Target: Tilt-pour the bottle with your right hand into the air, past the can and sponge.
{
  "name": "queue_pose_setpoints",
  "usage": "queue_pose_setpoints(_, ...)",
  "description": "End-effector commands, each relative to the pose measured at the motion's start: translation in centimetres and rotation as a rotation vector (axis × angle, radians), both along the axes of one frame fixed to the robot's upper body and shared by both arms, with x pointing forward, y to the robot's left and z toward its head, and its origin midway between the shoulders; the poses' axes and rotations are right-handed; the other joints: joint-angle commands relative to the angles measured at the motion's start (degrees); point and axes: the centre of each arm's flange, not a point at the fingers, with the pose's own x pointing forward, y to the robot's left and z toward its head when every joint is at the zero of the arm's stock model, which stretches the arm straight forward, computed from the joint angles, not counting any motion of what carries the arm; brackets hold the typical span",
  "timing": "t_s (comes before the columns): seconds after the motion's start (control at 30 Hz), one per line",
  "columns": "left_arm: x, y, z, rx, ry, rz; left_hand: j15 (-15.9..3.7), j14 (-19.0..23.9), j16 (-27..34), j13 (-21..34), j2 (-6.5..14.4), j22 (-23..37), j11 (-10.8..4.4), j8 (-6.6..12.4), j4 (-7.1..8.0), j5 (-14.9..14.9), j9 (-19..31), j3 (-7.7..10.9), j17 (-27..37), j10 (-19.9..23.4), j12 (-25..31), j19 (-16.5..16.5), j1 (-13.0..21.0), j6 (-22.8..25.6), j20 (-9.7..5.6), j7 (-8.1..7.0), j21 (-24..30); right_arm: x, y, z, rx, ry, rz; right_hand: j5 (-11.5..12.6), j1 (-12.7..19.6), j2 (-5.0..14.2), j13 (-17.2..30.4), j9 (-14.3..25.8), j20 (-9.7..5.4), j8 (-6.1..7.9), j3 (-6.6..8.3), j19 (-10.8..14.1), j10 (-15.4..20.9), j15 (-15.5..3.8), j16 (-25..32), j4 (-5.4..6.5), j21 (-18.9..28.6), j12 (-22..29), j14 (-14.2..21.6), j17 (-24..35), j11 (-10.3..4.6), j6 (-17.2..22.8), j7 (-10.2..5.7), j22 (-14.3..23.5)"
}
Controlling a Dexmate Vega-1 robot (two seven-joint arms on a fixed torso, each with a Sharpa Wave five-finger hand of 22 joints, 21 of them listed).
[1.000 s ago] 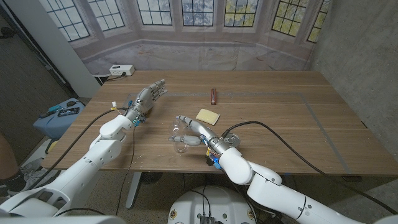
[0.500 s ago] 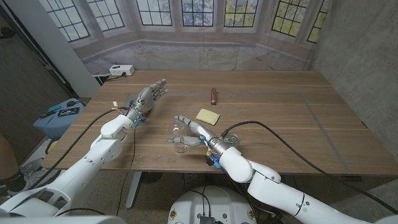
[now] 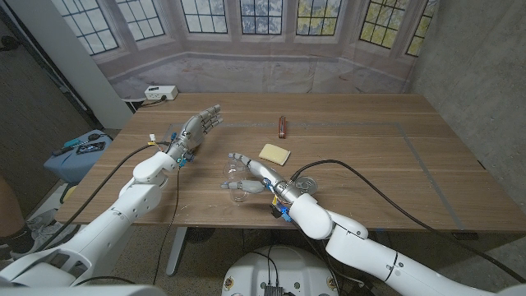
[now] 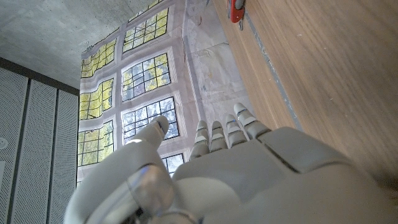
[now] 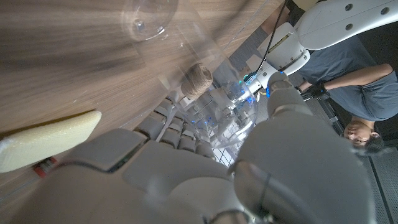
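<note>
A clear glass bottle with a cork sits near the table's front middle, between the thumb and fingers of my right hand, which is open. In the right wrist view the bottle points its cork toward the hand and its base away. A yellow sponge lies just beyond the hand, also seen as the sponge. Farther back lies a dark red pocket knife. My left hand hovers open over the table's left part, fingers apart, holding nothing.
A black cable runs over the table from my right arm toward the right front edge. A white power box stands at the back left corner. A person in a dark shirt appears in the right wrist view.
My right hand has shifted slightly to the left with the bottle between its fingers. The left hand, sponge and pocket knife have not moved.
</note>
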Motion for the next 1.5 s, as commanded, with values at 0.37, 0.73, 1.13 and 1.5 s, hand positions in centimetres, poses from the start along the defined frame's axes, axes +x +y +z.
queue_pose_setpoints(0.37, -0.3, 0.5, -0.1, 0.000, -0.002, 0.006, 0.22, 0.4, 0.0, 0.4, -0.1, 0.1, 0.37, 0.50, -0.13, 0.4, 0.3, -0.04, 0.1, 0.6, 0.3, 0.7, 0.7, 1.0, -0.11, 0.07, -0.5, 1.4, 0.4, -0.7, 0.013, 0.042, 0.048, 0.4, 1.0, -0.23, 0.7, 0.3, -0.31, 0.28, 0.25, 0.7, 0.7, -0.12, 0.4, -0.01, 0.3, 0.9, 1.0, 0.2, -0.21, 0.5, 0.04, 0.2)
queue_pose_setpoints(0.73, -0.8, 0.1, -0.5, -0.002, -0.004, -0.002, 0.24, 0.5, 0.0, 0.4, -0.2, 0.1, 0.46, 0.54, -0.26, 0.4, 0.3, -0.04, 0.1, 0.6, 0.3, 0.8, 0.9, 1.3, -0.09, -0.01, -0.8, 1.0, 0.1, -1.2, 0.021, 0.050, 0.051, 0.6, 1.3, 0.09, 2.1, 0.8, -0.82, 1.29, 0.57, 1.7, 2.9, -1.21, 1.1, 0.21, 0.5, 3.1, 3.1, 0.7, -0.43, 2.7, -0.56, 0.3)
queue_pose_setpoints(1.13, -1.3, 0.6, -1.0, -0.010, 0.000, 0.011, 0.21, 0.6, -0.1, 0.4, -0.2, 0.2, 0.51, 0.61, -0.33, 0.4, 0.3, -0.11, 0.1, 0.8, 0.3, 1.0, 1.0, 1.7, -0.03, -0.06, -1.0, 1.3, 0.5, -1.3, 0.023, 0.040, 0.055, 0.9, 2.9, 0.36, 4.6, 1.6, -1.42, 2.50, 1.49, 3.7, 5.7, -2.82, 1.9, -0.20, 0.9, 6.7, 6.5, 1.4, -1.36, 5.6, -0.98, 0.3)
queue_pose_setpoints(1.5, -1.0, 0.8, -0.8, -0.016, -0.005, 0.012, 0.14, 0.9, 0.0, 0.4, -0.1, 0.2, 0.31, 0.63, -0.36, 0.4, 0.4, -0.15, 0.1, 1.1, 0.4, 1.1, 1.1, 2.0, 0.04, -0.16, -1.2, 2.2, 0.7, -1.1, 0.037, 0.026, 0.036, 1.2, 4.5, 0.23, 7.3, 2.4, -1.87, 3.88, 2.30, 6.0, 8.7, -4.10, 3.0, -0.16, 1.1, 10.5, 10.5, 2.5, -2.00, 8.9, -1.52, 0.3)
